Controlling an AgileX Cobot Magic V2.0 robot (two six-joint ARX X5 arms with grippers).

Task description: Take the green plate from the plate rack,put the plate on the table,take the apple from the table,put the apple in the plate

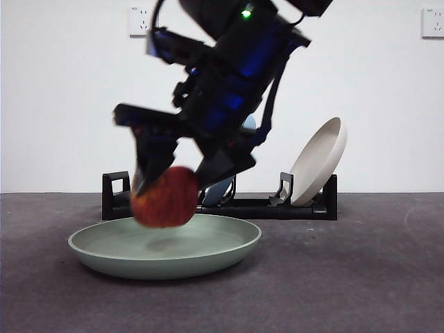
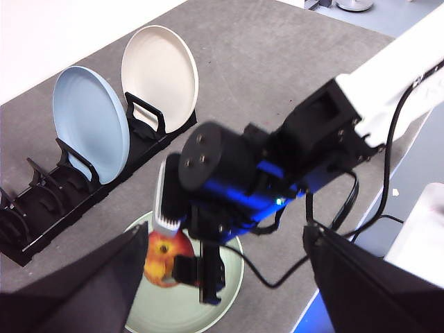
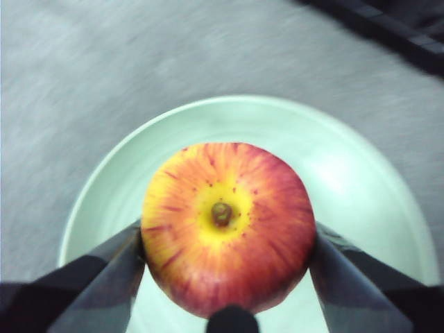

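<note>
The red and yellow apple (image 3: 229, 260) is held between the two jaws of my right gripper (image 3: 225, 267), stem dimple facing the camera. In the front view the apple (image 1: 165, 198) hangs just above the floor of the green plate (image 1: 104, 257), with a faint shadow under it. The plate lies flat on the table (image 1: 374, 277) in front of the plate rack (image 1: 229, 206). My left gripper (image 2: 222, 277) is high above the scene, open and empty, looking down on the right arm, the apple (image 2: 161, 258) and the green plate (image 2: 173, 309).
A light blue plate (image 2: 90, 123) and a beige plate (image 2: 161, 68) stand upright in the black rack (image 2: 41, 208). The beige plate (image 1: 320, 161) leans at the rack's right end. A white wall with sockets rises behind the table.
</note>
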